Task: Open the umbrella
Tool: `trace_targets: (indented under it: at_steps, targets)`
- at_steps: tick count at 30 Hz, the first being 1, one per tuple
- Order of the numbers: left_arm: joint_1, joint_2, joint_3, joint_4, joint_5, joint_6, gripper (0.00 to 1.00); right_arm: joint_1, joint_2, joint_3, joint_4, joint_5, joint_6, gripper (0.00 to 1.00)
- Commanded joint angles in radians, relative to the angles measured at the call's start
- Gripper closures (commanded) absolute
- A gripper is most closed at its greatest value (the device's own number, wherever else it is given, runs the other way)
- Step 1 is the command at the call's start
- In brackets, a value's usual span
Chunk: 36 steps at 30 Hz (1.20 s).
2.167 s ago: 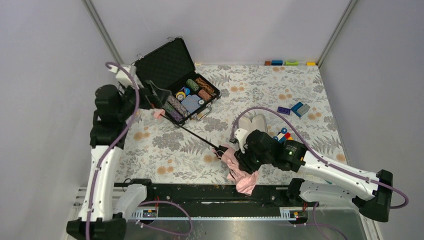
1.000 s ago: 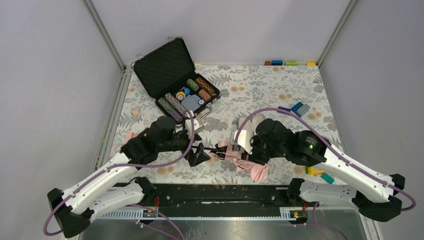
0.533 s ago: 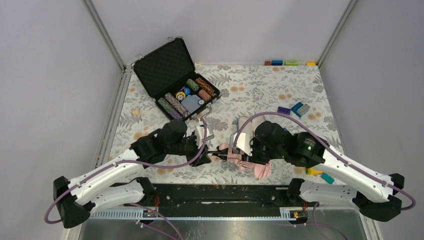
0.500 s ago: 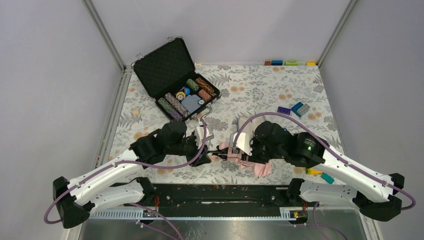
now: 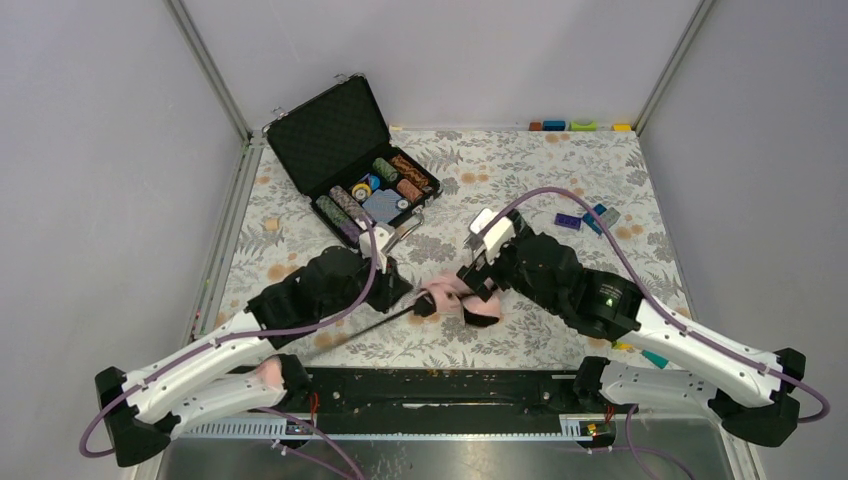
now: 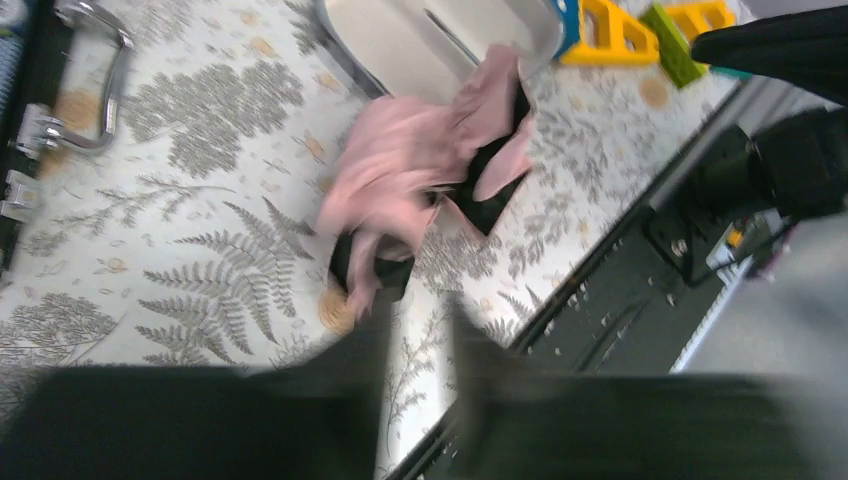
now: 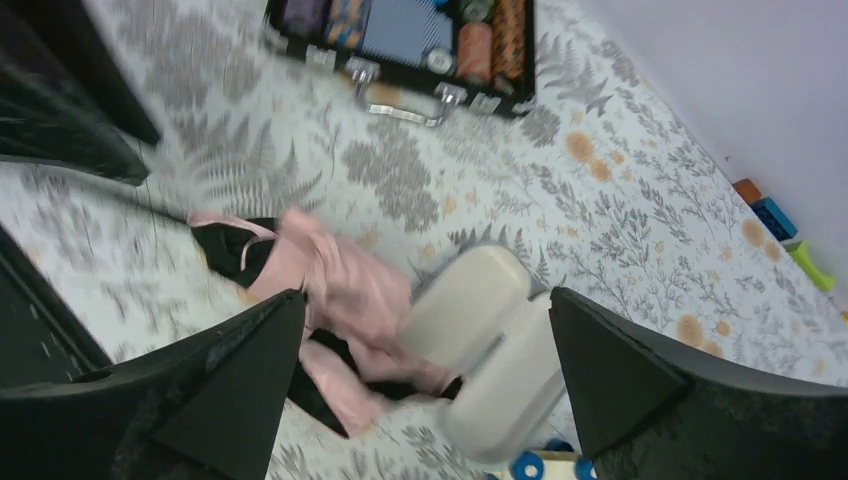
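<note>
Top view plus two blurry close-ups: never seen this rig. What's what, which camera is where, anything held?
Two robot arms are bolted at the near edge of a table. The wide picture is from a fixed camera above and behind them; each close-up is from a wrist camera, looking past its own fingers. Between the arms lies a crumpled pink and black umbrella, not open. Around it lie an open black case of poker chips, a pale oval case and toy bricks. The right gripper is open and empty. The left gripper sits close to the umbrella; blur hides whether it grips.
</note>
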Motion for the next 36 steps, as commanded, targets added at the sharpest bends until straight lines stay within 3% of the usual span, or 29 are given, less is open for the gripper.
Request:
trace_targets:
  at_steps: [1,5,8,9,13,16,18,19,23,30,36]
  targets:
    - [-0.005,-0.032,-0.037,0.230,-0.177,-0.153,1.00,-0.003,-0.044,-0.007,0.229,0.165,0.256,0.00]
    - [-0.005,-0.006,-0.080,0.342,-0.209,-0.186,1.00,-0.003,-0.106,-0.096,0.317,0.224,0.536,0.00]
    - [-0.005,0.007,-0.080,0.320,-0.201,-0.164,1.00,-0.003,-0.154,-0.202,0.329,0.294,0.727,0.00]
    - [-0.002,0.007,-0.077,0.302,-0.187,-0.151,0.95,-0.002,-0.166,-0.245,0.341,0.300,0.782,0.00]
    - [0.010,0.000,-0.041,0.150,-0.202,-0.126,0.64,-0.002,-0.147,-0.356,0.312,0.285,1.012,0.01]
    - [0.034,-0.027,-0.029,0.065,-0.201,-0.128,0.26,-0.002,-0.080,-0.394,0.320,0.216,1.210,0.05]
    - [0.091,-0.037,-0.011,0.000,-0.157,-0.134,0.06,-0.003,-0.018,-0.425,0.390,0.171,1.312,0.06]
    - [0.129,-0.038,0.003,-0.028,-0.109,-0.133,0.02,-0.002,0.031,-0.433,0.443,0.150,1.340,0.05]
    - [0.281,-0.014,0.080,-0.141,0.065,-0.055,0.01,0.001,0.198,-0.379,0.509,0.135,1.425,0.00]
    - [0.369,-0.082,0.036,-0.099,-0.035,0.021,0.01,0.001,0.463,-0.331,0.648,0.143,1.598,0.00]
    - [0.384,-0.099,0.029,-0.125,-0.054,0.051,0.01,-0.007,0.565,-0.297,0.726,0.192,1.592,0.00]
